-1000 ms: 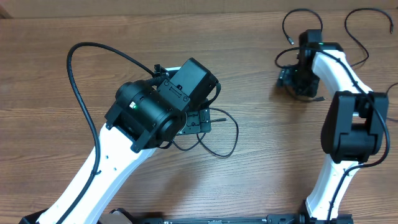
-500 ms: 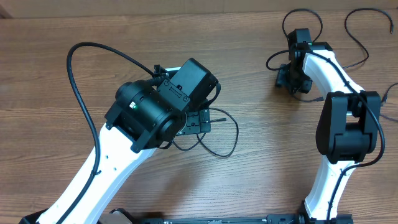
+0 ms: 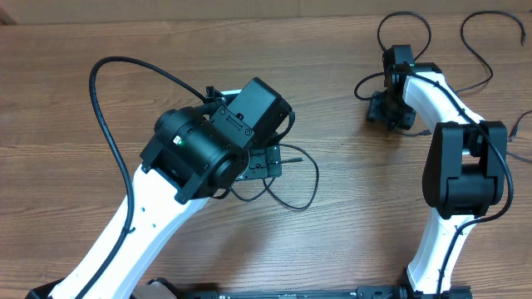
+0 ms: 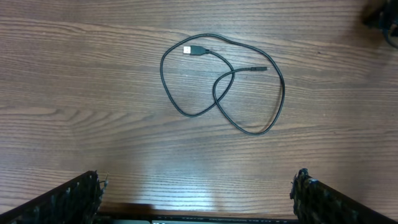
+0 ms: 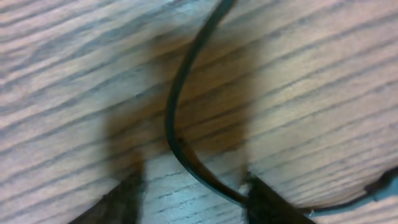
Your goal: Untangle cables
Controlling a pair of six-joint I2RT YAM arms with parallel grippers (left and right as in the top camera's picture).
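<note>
wooden tabletop [image 3: 357, 249] carries everything. left claw [image 4: 198, 183]: spread wide, empty, hovering above mid-tabletop. right claw [image 5: 196, 196]: far right corner, low over wood, half-narrowed, fingers [image 5: 124, 202] astride cord, gap visible, nothing pinched. usb cable [image 4: 231, 73]: flat below left claw, loose loop crossing itself twice. second thin black cable [image 5: 171, 118]: curves between right fingers. usb plug [image 4: 194, 50]: on loop's far side.

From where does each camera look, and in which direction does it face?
Overhead: above the table, facing straight down; left arm and right arm show.
Left wrist: on the left arm, facing down at a looped cable; its spread fingertips show at the bottom corners.
Right wrist: low over the table, at a thin cable between its fingers.
Shared: overhead and left wrist both show the looped cable.
</note>
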